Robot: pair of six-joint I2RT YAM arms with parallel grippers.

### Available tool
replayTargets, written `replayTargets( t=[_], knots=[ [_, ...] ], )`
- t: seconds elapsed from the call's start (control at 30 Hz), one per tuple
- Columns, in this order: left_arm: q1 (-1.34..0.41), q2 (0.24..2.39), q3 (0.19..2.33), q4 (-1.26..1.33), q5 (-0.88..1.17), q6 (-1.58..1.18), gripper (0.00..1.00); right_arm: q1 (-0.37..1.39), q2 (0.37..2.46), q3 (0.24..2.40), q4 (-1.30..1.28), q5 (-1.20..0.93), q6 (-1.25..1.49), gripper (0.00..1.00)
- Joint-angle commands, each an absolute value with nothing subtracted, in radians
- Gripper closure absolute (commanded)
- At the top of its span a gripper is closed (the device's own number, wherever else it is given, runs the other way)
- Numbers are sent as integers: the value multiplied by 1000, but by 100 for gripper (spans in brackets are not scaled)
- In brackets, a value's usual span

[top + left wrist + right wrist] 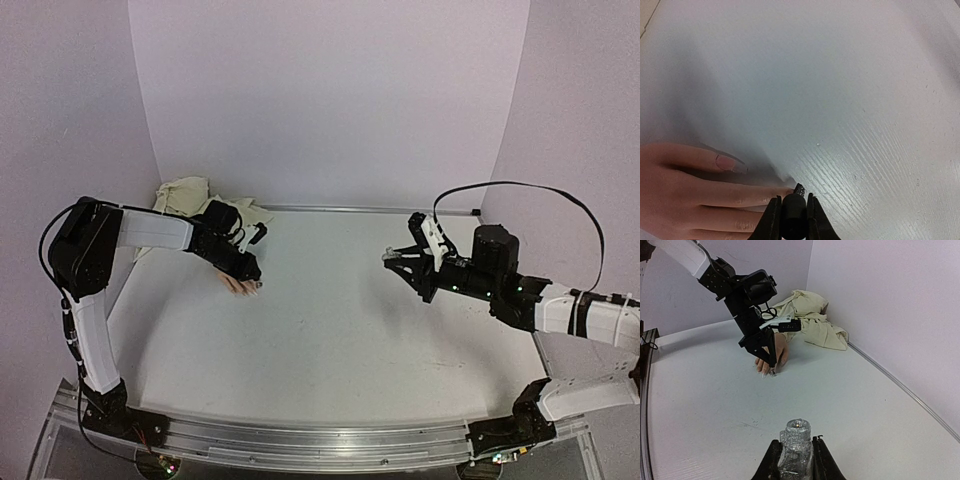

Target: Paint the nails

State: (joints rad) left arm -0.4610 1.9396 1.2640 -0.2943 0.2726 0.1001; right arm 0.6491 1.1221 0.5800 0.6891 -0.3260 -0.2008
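Observation:
A pinkish-beige mannequin hand (238,285) lies palm down on the white table, its cream cloth sleeve (195,197) bunched at the back left. My left gripper (252,270) is shut on a black polish brush cap (793,212). The glittery brush tip (799,189) touches a fingertip of the hand (700,200). One nail (726,162) shows pinkish on the finger above. My right gripper (392,259) is shut on an open glitter polish bottle (796,450), held above the table on the right. The right wrist view shows the left gripper (771,362) over the fingers (771,352).
The lilac back and side walls enclose the table. A metal strip (380,210) runs along the back wall's foot. A black cable (540,195) loops over the right arm.

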Motion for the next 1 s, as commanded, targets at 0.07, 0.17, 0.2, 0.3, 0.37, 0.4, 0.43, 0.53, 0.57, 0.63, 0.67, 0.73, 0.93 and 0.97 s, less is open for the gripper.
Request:
replayTargets(
  t=[0.07,0.17,0.2,0.3,0.37,0.4,0.43,0.53,0.57,0.63,0.67,0.73,0.93,0.97],
  knots=[
    [-462,1943,1302,-265,296,92,100,646,1095,588,755,-344,-188,100],
    [-464,1940,1303,-265,296,91,100,646,1095,588,754,-345,-187,100],
    [-465,1940,1303,-265,296,91,100,646,1094,588,753,-345,-187,100],
    [-466,1938,1302,-265,302,91,100,646,1093,588,753,-345,-187,100],
    [-469,1936,1301,-265,304,91,100,647,1093,588,753,-345,-187,100],
    [-469,1937,1301,-265,304,91,100,647,1092,588,752,-345,-187,100],
    [-471,1935,1301,-265,304,91,100,646,1091,588,753,-346,-187,100],
    [-474,1931,1302,-265,313,90,100,647,1091,588,753,-345,-187,100],
    [-474,1929,1303,-267,316,90,100,646,1091,588,752,-345,-187,100],
    [-477,1921,1300,-265,317,89,100,646,1091,588,752,-346,-187,100],
    [-477,1917,1298,-265,319,90,100,646,1091,588,752,-347,-187,100],
    [-480,1907,1295,-265,325,91,100,646,1091,588,752,-347,-187,100],
    [-480,1863,1278,-254,297,93,100,646,1091,589,752,-347,-186,100],
    [-480,1858,1275,-252,290,94,100,646,1091,589,752,-348,-186,100]
  ],
)
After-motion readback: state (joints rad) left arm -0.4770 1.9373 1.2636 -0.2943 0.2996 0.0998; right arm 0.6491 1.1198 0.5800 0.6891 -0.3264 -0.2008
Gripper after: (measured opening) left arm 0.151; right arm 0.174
